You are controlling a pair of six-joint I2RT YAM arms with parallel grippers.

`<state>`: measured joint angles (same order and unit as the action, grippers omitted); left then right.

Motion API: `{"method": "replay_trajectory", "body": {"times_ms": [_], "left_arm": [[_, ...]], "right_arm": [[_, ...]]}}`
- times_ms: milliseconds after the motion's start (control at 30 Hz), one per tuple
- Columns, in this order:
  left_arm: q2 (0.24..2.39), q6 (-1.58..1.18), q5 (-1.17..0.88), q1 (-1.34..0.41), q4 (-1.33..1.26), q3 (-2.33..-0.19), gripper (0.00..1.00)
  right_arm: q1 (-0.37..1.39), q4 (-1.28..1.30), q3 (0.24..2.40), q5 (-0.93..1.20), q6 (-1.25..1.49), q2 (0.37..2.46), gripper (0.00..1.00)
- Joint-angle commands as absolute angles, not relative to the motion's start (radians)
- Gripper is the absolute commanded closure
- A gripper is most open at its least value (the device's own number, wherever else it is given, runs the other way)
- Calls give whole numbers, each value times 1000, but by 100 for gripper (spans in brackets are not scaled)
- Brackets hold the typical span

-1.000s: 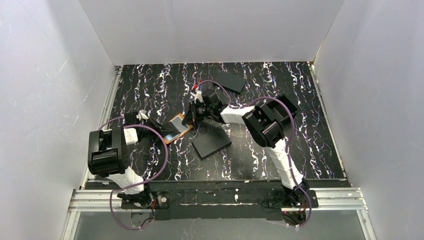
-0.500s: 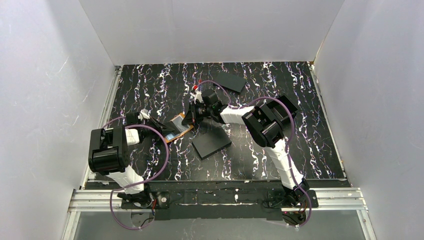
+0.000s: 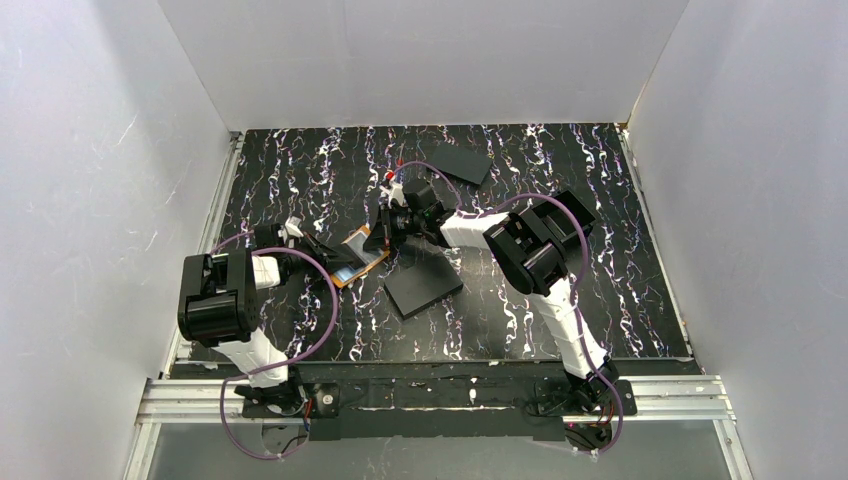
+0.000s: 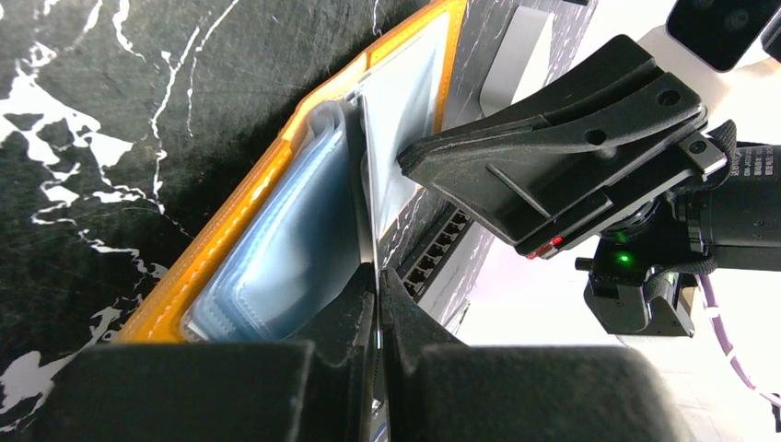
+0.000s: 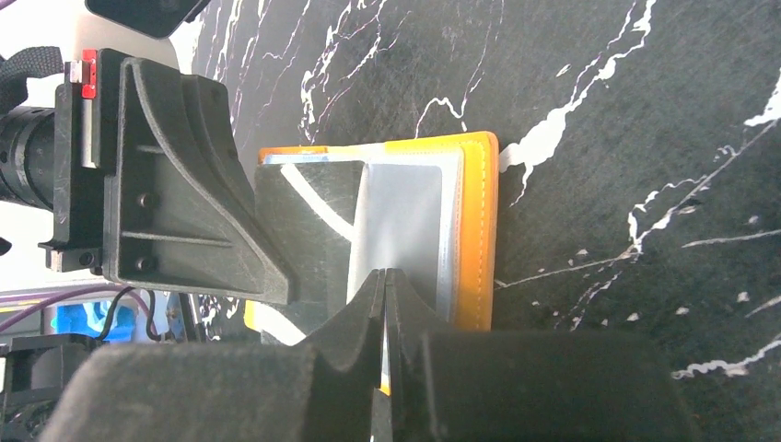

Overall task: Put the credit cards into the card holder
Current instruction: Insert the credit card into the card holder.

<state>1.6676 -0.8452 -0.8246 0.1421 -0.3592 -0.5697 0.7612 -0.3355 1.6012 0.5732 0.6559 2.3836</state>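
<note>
Held open from one side, left of centre on the table (image 3: 600, 300): card holder (image 3: 358, 255), orange outside, pale blue-grey sleeves inside. Clamped on one thin dark card with the left gripper (image 4: 378, 276), fingers pressed together over it. Pinched on a sleeve with the right gripper (image 5: 385, 276), tips nearly meeting. Lying flat nearby: big black rectangle (image 3: 423, 287) just right of it, small black rectangle (image 3: 462, 163) near the far edge
</note>
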Motion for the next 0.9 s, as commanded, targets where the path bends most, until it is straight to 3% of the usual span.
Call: {"method": "replay_trajectory", "body": {"times_ms": [0, 300, 567, 867], "left_arm": [[1680, -826, -908, 130, -340, -564, 100], [1708, -797, -919, 130, -308, -578, 100], [1720, -780, -917, 130, -290, -583, 100], [1740, -779, -910, 130, -276, -596, 100]], "right_arm": [[770, -279, 1604, 551, 633, 2432, 91], [758, -276, 1590, 544, 634, 2414, 90], [727, -173, 1579, 473, 558, 2336, 78], [723, -88, 1602, 455, 496, 2331, 72]]}}
